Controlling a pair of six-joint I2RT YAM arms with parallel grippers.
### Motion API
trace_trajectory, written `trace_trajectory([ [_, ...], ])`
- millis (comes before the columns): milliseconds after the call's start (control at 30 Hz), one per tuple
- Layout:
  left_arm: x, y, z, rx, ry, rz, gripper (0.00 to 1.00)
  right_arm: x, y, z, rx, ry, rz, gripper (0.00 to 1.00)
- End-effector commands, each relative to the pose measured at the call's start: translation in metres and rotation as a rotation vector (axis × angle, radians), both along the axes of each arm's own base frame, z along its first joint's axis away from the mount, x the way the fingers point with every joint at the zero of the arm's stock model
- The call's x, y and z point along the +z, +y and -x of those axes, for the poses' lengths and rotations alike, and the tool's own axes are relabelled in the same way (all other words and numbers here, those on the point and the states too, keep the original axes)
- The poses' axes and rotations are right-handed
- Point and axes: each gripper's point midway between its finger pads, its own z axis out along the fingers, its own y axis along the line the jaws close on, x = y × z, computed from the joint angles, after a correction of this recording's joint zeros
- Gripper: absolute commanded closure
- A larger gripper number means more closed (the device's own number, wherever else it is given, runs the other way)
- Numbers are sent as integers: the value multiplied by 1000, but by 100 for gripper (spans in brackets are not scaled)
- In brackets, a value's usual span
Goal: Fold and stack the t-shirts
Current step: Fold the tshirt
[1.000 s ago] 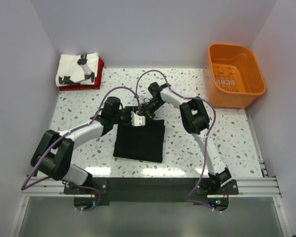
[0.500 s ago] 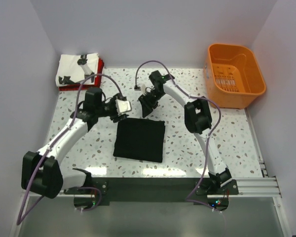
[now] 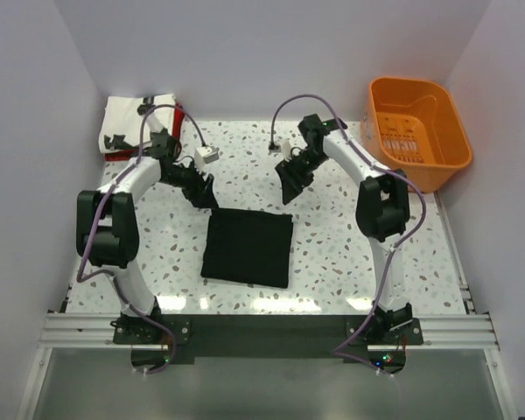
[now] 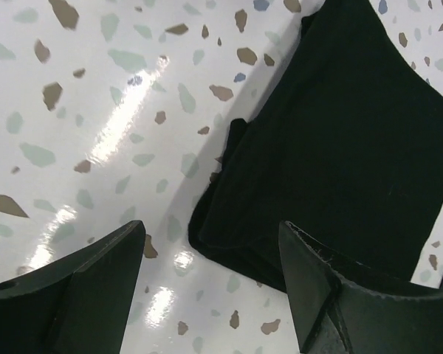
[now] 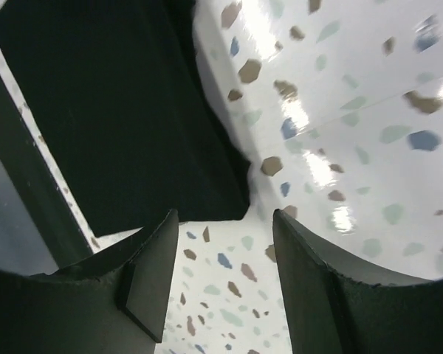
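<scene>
The black t-shirt (image 3: 248, 248) lies folded into a rectangle in the middle of the table; it also shows in the left wrist view (image 4: 332, 140) and the right wrist view (image 5: 111, 110). The white t-shirt with black figures (image 3: 133, 122) lies folded on the red t-shirt (image 3: 176, 116) at the far left corner. My left gripper (image 3: 203, 195) is open and empty, just beyond the black shirt's far left corner. My right gripper (image 3: 290, 185) is open and empty, just beyond its far right corner. Neither touches the cloth.
An orange plastic basket (image 3: 417, 131) stands at the far right corner. The table is white with coloured speckles (image 3: 332, 245). Grey walls close in the left, back and right sides. A metal rail runs along the near edge (image 3: 262, 328).
Both grippers have let go of the black shirt's far edge and drawn back and apart, the left one to the left, the right one to the right. The shirt lies still.
</scene>
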Motion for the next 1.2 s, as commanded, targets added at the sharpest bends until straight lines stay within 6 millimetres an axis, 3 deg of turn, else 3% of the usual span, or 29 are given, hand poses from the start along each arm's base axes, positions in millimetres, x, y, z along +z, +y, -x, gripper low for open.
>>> trace_trajectory([
  [0,-1,1,3,47,134,29,22,-9,-1,30,45,83,24,42],
  [333,-38,3,7,47,271,6,29,-42,-3,38,29,162,58,43],
  [433,-44,4,1,69,269,2,32,-51,-7,39,42,166,85,44],
  [533,-47,2,-6,71,267,9,42,-60,-10,37,54,160,105,51],
  [600,-45,1,-10,67,262,21,54,-63,-12,34,56,153,122,65],
  [633,-42,1,-14,71,253,29,67,-63,-13,30,55,140,125,73],
  [700,-30,0,-19,65,213,60,79,-62,-13,22,50,101,137,92],
  [733,-26,1,-22,66,194,69,90,-60,-14,17,44,81,140,97],
  [800,-16,1,-27,63,151,77,98,-57,-18,4,30,15,166,100],
  [867,-17,5,-31,84,136,58,100,-53,-20,-10,9,-40,178,100],
  [967,-32,12,-40,136,142,15,100,-53,-23,-34,-25,-126,202,100],
  [1167,-64,28,-81,266,86,-62,100,-68,-23,-71,-77,-216,250,100],
])
